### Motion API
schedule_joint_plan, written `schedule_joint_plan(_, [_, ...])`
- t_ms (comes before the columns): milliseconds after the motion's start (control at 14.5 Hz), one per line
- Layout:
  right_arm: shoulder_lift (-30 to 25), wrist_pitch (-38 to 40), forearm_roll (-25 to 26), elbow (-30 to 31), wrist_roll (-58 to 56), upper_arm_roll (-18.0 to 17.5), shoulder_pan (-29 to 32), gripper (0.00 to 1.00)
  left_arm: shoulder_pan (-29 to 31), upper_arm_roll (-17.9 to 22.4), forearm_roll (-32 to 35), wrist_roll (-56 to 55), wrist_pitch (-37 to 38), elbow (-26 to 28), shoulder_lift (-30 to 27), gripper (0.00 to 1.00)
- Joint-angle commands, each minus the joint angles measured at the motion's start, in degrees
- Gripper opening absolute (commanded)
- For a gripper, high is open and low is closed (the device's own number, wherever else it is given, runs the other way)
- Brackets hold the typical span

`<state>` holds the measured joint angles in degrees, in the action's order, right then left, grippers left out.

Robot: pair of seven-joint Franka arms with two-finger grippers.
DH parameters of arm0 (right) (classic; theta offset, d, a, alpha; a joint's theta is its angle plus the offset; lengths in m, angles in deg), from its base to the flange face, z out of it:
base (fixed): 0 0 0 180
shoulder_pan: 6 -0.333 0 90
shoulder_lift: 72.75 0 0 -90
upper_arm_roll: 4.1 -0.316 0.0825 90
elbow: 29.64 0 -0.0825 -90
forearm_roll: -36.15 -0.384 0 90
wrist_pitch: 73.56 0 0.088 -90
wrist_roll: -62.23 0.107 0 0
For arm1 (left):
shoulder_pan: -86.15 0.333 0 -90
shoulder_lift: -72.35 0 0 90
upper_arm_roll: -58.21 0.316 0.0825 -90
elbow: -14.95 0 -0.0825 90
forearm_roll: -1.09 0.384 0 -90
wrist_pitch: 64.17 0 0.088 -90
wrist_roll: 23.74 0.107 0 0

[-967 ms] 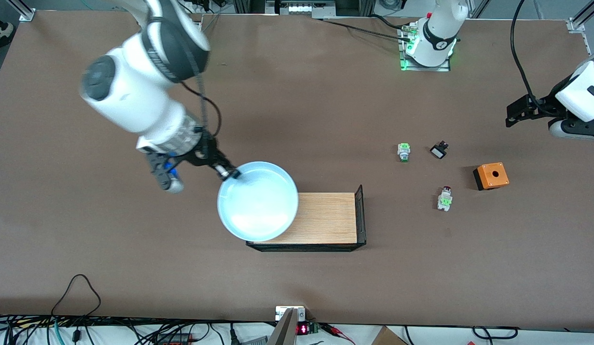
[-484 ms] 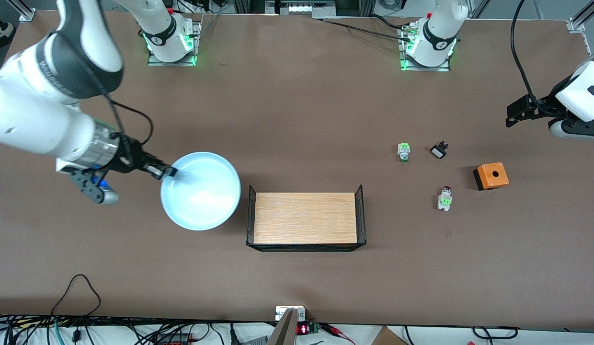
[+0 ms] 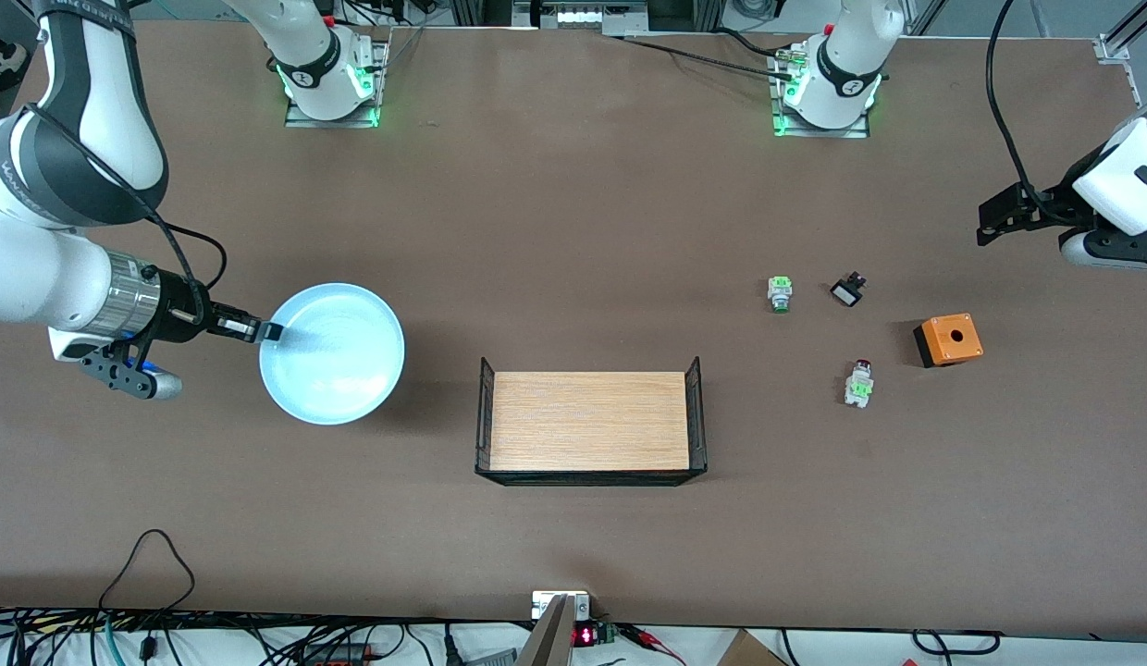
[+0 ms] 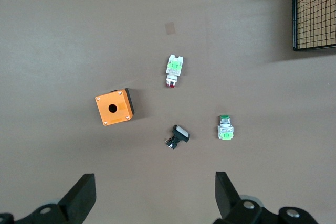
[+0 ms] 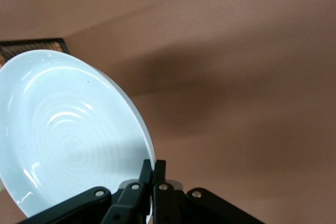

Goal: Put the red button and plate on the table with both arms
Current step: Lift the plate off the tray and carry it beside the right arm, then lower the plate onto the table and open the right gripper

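Note:
My right gripper (image 3: 264, 330) is shut on the rim of the pale blue plate (image 3: 333, 353), which it holds over the brown table (image 3: 573, 231) toward the right arm's end. In the right wrist view the plate (image 5: 68, 129) hangs tilted, its rim pinched by the gripper (image 5: 153, 167). The red button (image 3: 858, 382) lies on the table toward the left arm's end, between the tray and the orange box. My left gripper (image 3: 996, 220) waits open, high over that end. It looks down on the red button (image 4: 173, 71) with nothing between its fingers (image 4: 84, 190).
A wood-grain tray (image 3: 590, 421) with black mesh ends stands mid-table. Near the red button lie a green-capped button (image 3: 780, 293), a small black part (image 3: 847, 291) and an orange box (image 3: 948, 339) with a hole. Cables run along the table's front edge.
The right arm has carried the plate from over the tray's end out toward the right arm's end of the table. The left arm has not moved.

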<state>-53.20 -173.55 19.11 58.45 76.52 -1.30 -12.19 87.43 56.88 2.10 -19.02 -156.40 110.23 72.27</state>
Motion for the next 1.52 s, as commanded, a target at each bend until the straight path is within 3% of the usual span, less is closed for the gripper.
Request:
schedule_joint_plan(0, [-2.9, 0.2, 2.7, 5.2, -9.1, -0.7, 2.6, 0.00, 0.4, -0.3, 0.5, -0.6, 0.7, -1.9, 1.1, 1.00])
schedule_joint_plan(207, [-4.8, 0.1, 3.2, 11.1, -15.7, -0.7, 6.3, 0.00, 0.7, -0.3, 0.5, -0.3, 0.7, -1.9, 1.1, 1.00])
schedule_joint_plan(553, [-5.3, -3.4, 9.0, 19.6, -24.3, -0.7, 7.9, 0.00, 0.7, -0.3, 0.5, -0.3, 0.7, -1.9, 1.1, 1.00])
schedule_joint_plan(760, [-6.2, -8.3, 11.2, 24.0, -27.1, -0.7, 9.0, 0.00, 0.7, -0.4, 0.5, -0.4, 0.7, -2.0, 1.1, 1.00])
schedule_joint_plan(1243, [-9.7, -25.9, 11.3, 40.1, -29.4, -0.7, 9.4, 0.01, 0.6, -0.3, 0.5, -0.4, 0.7, -2.0, 1.1, 1.00])
schedule_joint_plan(1451, [-9.4, -30.0, 11.2, 43.9, -29.9, -0.8, 10.5, 0.01, 0.6, -0.3, 0.5, -0.5, 0.7, -2.0, 1.0, 1.00])
